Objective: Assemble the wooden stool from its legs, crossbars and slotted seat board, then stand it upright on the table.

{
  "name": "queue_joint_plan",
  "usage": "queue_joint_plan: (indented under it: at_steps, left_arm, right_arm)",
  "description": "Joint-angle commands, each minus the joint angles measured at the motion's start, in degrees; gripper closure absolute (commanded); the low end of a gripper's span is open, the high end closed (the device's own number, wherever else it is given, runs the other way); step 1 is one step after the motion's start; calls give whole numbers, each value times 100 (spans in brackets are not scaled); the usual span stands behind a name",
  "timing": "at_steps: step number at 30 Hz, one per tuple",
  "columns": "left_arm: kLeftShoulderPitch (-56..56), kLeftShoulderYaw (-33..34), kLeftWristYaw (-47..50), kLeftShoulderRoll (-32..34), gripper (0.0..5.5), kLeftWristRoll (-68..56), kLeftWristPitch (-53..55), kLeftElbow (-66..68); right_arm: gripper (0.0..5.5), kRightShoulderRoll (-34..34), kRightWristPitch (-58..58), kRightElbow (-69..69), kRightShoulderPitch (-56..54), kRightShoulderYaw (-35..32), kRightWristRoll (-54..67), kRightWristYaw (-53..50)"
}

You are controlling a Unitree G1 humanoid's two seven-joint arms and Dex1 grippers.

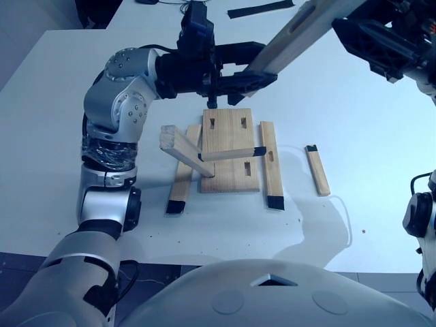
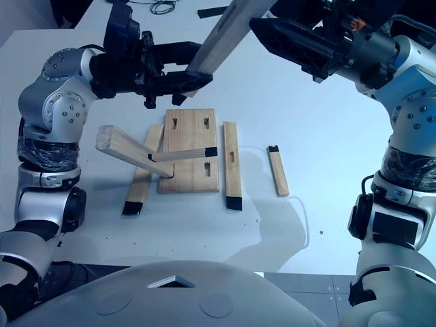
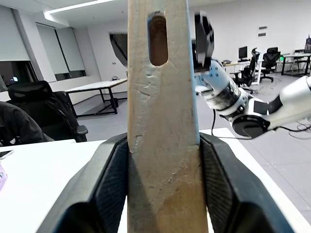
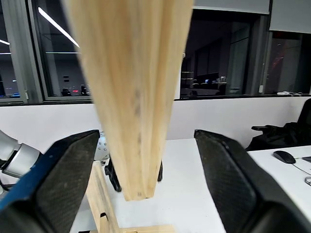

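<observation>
Over the tabletop (image 1: pixel 381 170), above the flat seat board (image 1: pixel 230 146): one leg (image 1: pixel 296 35), pinched by left gripper (image 1: pixel 255 65), right gripper (image 4: pixel 146 145) spread around it; leg-fitting step, apparently; next calls for closing right gripper on it, then letting go with left.

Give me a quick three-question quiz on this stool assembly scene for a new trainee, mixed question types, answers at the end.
1. True or false: the left gripper has its fingers clamped on the raised leg.
2. Where does the short crossbar lie relative to the seat board? A) on top of it; B) flat on the table, to the robot's right of it; C) plugged into one of its slots.
3. Are the fingers of the right gripper open or shut?

Key: 1 true; 2 B; 3 open, standing either side of the leg without touching it.
</observation>
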Motion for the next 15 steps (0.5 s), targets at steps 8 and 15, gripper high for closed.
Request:
queue_joint_plan:
  at_steps: [8, 15]
  left_arm:
    - [29, -90, -109, 109, 347, 5, 64, -108]
    - [54, -128, -173, 134, 347, -2, 95, -128]
  right_arm:
    - [189, -15, 188, -133, -177, 382, -145, 283]
    - [198, -30, 186, -146, -192, 453, -207, 396]
